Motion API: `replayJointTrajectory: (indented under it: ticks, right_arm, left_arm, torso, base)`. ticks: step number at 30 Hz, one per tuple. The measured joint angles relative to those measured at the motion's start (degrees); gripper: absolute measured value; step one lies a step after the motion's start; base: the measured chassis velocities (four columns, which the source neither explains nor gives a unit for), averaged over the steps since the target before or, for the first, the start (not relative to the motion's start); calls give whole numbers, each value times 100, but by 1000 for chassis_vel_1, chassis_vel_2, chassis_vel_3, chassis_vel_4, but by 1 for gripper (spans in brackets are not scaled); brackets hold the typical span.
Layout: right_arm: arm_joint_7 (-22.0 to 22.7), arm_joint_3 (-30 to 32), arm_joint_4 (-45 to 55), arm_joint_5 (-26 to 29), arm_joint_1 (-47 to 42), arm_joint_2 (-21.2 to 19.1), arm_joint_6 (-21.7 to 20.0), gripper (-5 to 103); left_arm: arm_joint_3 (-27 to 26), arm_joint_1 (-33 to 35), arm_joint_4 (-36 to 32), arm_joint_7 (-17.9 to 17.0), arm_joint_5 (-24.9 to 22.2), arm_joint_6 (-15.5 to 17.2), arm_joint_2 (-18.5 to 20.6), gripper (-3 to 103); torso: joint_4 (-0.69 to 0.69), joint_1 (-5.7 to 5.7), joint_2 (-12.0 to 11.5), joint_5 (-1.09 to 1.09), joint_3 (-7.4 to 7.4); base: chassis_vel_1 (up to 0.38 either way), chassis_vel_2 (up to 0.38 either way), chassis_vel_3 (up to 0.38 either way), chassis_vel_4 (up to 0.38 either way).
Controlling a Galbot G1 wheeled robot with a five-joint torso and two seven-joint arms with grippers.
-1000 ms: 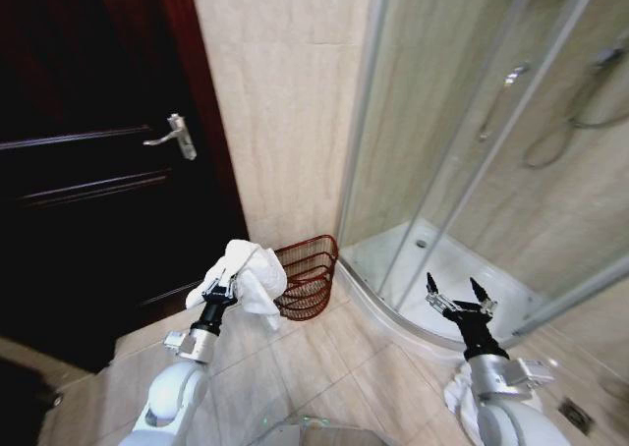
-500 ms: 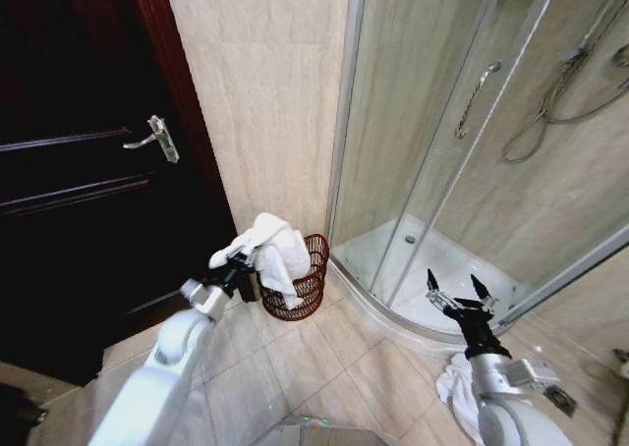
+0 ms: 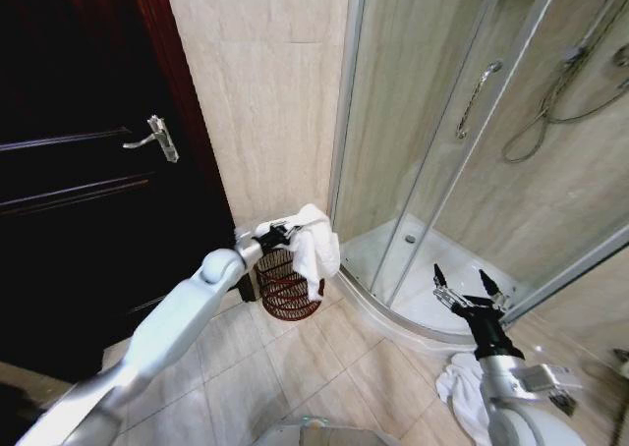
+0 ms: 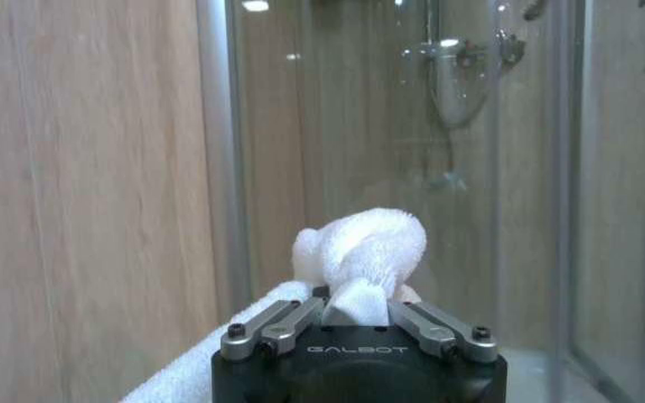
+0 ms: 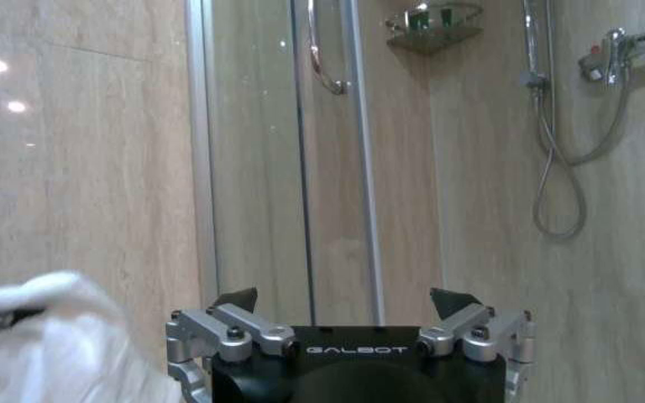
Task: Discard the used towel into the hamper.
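1. The white towel [image 3: 316, 246] was clamped in the left gripper [image 3: 278, 236] and hung above the hamper [image 3: 285, 287], its free end hanging loose at the hamper's right side.
2. The hamper, a reddish-brown wire basket, stood on the tiled floor against the wall, between the dark door [image 3: 79, 171] and the glass shower cabin [image 3: 462, 151].
3. As I judge it, the carrying was done; the release remained, and the towel was not yet inside.
4. The right gripper [image 3: 470, 291] waited near the shower tray with its fingers apart and empty. Another white cloth [image 3: 462, 392] lay on the floor beside that arm.
5. The word "GALBOT" was readable on both gripper bodies in the wrist views.
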Motion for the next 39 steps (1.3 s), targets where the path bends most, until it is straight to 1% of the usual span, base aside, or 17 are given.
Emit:
replayJointTrajectory:
  ticks: [7, 9, 10, 12, 13, 15, 17, 21, 22, 26, 28, 29, 30, 31, 33, 35, 39]
  right_arm:
    - [4, 5, -72, 32, 71, 7, 34, 100]
    - [6, 11, -72, 69, 97, -9, 28, 100]
    - [6, 11, -72, 69, 97, -9, 28, 100]
    - [9, 26, -66, 98, 113, -30, 19, 100]
    - [9, 26, -66, 98, 113, -30, 19, 100]
    - [11, 43, -66, 119, 115, -44, 16, 100]
    - [11, 47, -66, 121, 114, -45, 16, 100]
    - [13, 57, -69, 131, 115, -44, 23, 100]
    - [13, 57, -69, 131, 115, -44, 23, 100]
    - [16, 71, -70, 146, 116, -47, 29, 100]
    - [18, 74, -76, 149, 118, -46, 36, 100]
    - [18, 72, -76, 149, 118, -44, 38, 100]
    - [18, 72, -76, 149, 118, -44, 38, 100]
    - [18, 63, -76, 148, 116, -40, 45, 100]
    - [16, 45, -62, 132, 99, -34, 92, 100]
    - [15, 38, -46, 130, 95, -32, 92, 100]
    - [38, 36, 12, 118, 172, -8, 13, 100]
  left_arm:
    - [34, -581, 281, -175, 52, 17, -27, 9]
    - [-33, -714, 721, -199, 262, -140, -82, 9]
    - [-33, -714, 721, -199, 262, -140, -82, 9]
    - [-51, -817, 1187, -199, 547, -382, -179, 9]
    - [-51, -817, 1187, -199, 547, -382, -179, 9]
    - [-21, -925, 1650, -179, 690, -574, -328, 9]
    - [-7, -948, 1753, -166, 714, -590, -369, 9]
    - [110, -1121, 2503, -17, 1001, -832, -608, 9]
    - [110, -1121, 2503, -17, 1001, -832, -608, 9]
    - [231, -1139, 2819, 223, 1051, -832, -601, 9]
    - [305, -1109, 2967, 774, 1043, -600, -488, 9]
    - [325, -1108, 3017, 909, 1048, -560, -469, 9]
    - [325, -1108, 3017, 909, 1048, -560, -469, 9]
    - [396, -1142, 3231, 1140, 1184, -552, -463, 9]
    - [507, -1322, 3686, 1397, 1402, -799, -573, 9]
    - [534, -1375, 3809, 1470, 1486, -851, -632, 9]
    - [558, -1544, 4184, 1967, 1856, -900, -876, 9]
  torso:
    - [1, 0, 2, 2, -1]
    - [3, 0, 2, 0, -1]
    - [3, 0, 2, 0, -1]
    - [3, 0, 2, -1, -1]
    - [3, 0, 2, -1, -1]
    - [2, 0, 2, 0, 0]
    - [1, 0, 2, 0, -1]
    - [-2, 0, 2, 0, -1]
    - [-2, 0, 2, 0, -1]
    - [0, 0, 1, -1, 0]
    - [2, -1, 2, 2, -1]
    - [4, -1, 2, 1, -1]
    - [4, -1, 2, 1, -1]
    - [4, -1, 2, -2, -1]
    - [4, -1, 2, 2, -1]
    - [2, -1, 2, 2, -1]
    - [-1, -1, 2, 0, -1]
  base:
    - [0, 0, 0, 0]
    - [0, 0, 0, 0]
    - [0, 0, 0, 0]
    - [0, 0, 0, 0]
    - [0, 0, 0, 0]
    - [0, 0, 0, 0]
    - [0, 0, 0, 0]
    - [0, 0, 0, 0]
    - [0, 0, 0, 0]
    - [0, 0, 0, 0]
    - [0, 0, 0, 0]
    - [0, 0, 0, 0]
    - [0, 0, 0, 0]
    - [0, 0, 0, 0]
    - [0, 0, 0, 0]
    - [0, 0, 0, 0]
    - [0, 0, 0, 0]
